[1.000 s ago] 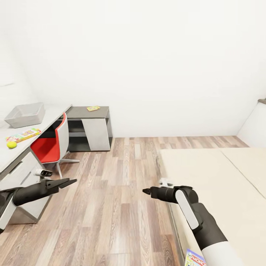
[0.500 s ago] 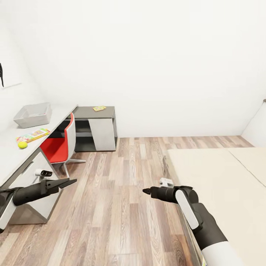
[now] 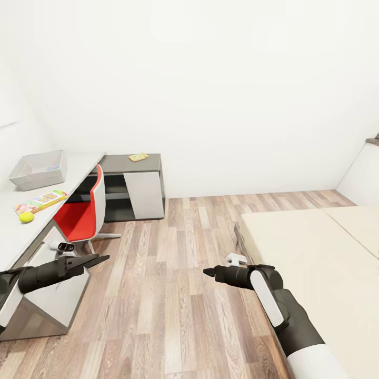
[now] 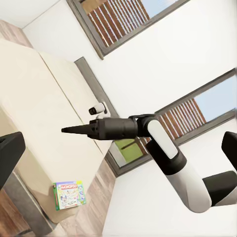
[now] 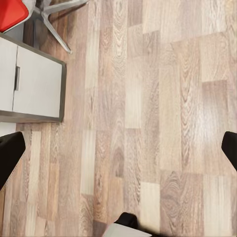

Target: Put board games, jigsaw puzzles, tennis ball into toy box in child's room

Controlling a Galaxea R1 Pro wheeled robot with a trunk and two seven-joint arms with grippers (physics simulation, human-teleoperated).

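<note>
The bed [image 3: 316, 252] lies right with a game [image 4: 69, 193] near its edge, the table [image 3: 16, 231] left with the box [image 3: 38, 169] by its far edge and ball [image 3: 26, 216] nearer, closest to the empty left tool [image 3: 97, 258]; right tool [image 3: 209, 272] is wide open.

We're looking at a wood-plank floor [image 3: 173, 273] with strong grain and a slight satin sheen. The table [image 3: 79, 168] has a smooth matt pale top, and its lower shelf section [image 3: 142, 164] is matt dark grey. The toy box [image 3: 38, 169] reads as plain matt plastic to us. The chair [image 3: 81, 213] has a glossy red seat in a white shell. The bed [image 3: 316, 252] looks like soft matt cream cloth. A board game [image 4: 69, 193] there looks like printed cardboard, and the tennis ball [image 3: 26, 216] looks fuzzy-matt.
</note>
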